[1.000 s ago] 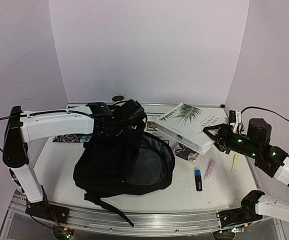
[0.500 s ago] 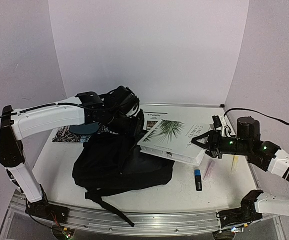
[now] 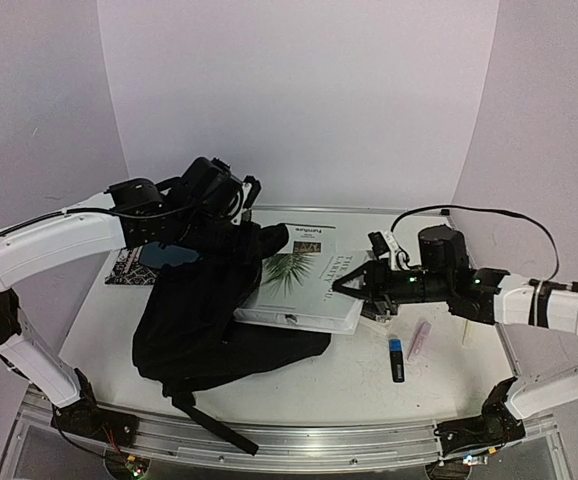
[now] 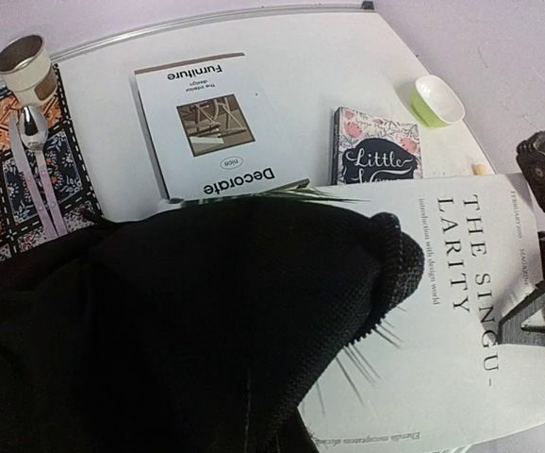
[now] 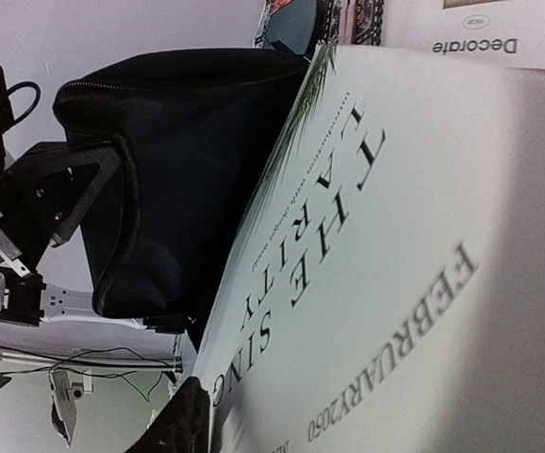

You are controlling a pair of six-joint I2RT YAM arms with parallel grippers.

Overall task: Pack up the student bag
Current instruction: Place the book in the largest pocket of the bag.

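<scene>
High view from behind, facing forward; two close wrist views; student bag (image 3: 199,320) and white book (image 3: 314,295) common to all.

We're in a robotics lab cell, not a home or office. White table (image 3: 369,375) boxed in by plain lilac backdrop panels (image 3: 299,100), with an aluminium rail (image 3: 319,440) along the near edge. Left arm (image 3: 59,240) and right arm (image 3: 549,305) mount there, cable (image 3: 489,212) exposed. Bag (image 3: 219,320) and book (image 3: 309,295) look like test props.

We logged at centre frame: student bag (image 3: 219,325), top held up by left gripper (image 3: 235,220); white book (image 3: 304,290), left edge under the bag's fabric, gripped by right gripper (image 3: 350,285); blue marker (image 3: 396,358), lower right.
</scene>
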